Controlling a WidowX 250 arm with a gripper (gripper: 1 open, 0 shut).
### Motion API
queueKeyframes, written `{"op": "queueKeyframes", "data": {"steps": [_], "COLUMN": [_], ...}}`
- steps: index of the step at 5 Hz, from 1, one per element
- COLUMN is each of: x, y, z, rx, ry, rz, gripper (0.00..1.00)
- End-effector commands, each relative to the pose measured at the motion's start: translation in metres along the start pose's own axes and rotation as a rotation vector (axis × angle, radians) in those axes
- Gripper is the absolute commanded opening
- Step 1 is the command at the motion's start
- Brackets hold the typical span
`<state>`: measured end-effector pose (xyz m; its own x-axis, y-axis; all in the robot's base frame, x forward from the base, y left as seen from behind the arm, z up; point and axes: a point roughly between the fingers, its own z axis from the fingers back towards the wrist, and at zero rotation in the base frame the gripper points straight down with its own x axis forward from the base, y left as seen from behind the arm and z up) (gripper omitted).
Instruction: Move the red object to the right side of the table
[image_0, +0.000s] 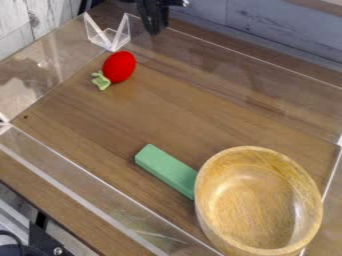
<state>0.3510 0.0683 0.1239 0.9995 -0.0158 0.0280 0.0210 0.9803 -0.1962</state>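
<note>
Nearest the camera, a round, light wooden bowl (258, 209) with a smooth rim and a speckled pale inside sits on the dark brown wood-grain table (201, 110), at its near right corner. Just left of the bowl lies a flat green rectangular block (166, 169), matte and sharp-edged, its long side running diagonally from far left to near right, one end touching or almost touching the bowl's rim. Clear acrylic walls (54, 170) stand along the table's edges and catch pale reflections.

Well beyond the bowl, towards the far left of the table, rests the small round matte red toy fruit (119, 66). It lies on the tabletop, free of any grip. Its little green leafy stem (99, 82) points down-left, towards the near left wall, so its long axis runs diagonally across the grain.

Farther still, up and right of the fruit, the dark gripper (156, 24) hangs at the back edge with its fingers pressed together, holding nothing.
</note>
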Motion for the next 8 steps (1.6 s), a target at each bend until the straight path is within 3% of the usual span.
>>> {"op": "queueKeyframes", "data": {"steps": [1, 2, 3, 4, 5, 6, 7, 8], "x": [-0.002, 0.003, 0.009, 0.015, 0.017, 0.02, 0.02, 0.02], "y": [-0.007, 0.0, -0.004, -0.014, -0.011, -0.038, -0.074, -0.1], "z": [0.021, 0.019, 0.025, 0.01, -0.01, -0.012, -0.02, -0.02], "rx": [0.026, 0.03, 0.035, 0.033, 0.035, 0.028, 0.018, 0.026], "ry": [-0.078, -0.076, -0.079, -0.067, -0.045, -0.037, -0.031, -0.038], "rz": [-0.012, 0.047, 0.09, 0.064, 0.051, -0.002, -0.064, -0.081], "gripper": [0.0, 1.0, 0.0, 0.0, 1.0, 0.0, 0.0, 0.0]}}
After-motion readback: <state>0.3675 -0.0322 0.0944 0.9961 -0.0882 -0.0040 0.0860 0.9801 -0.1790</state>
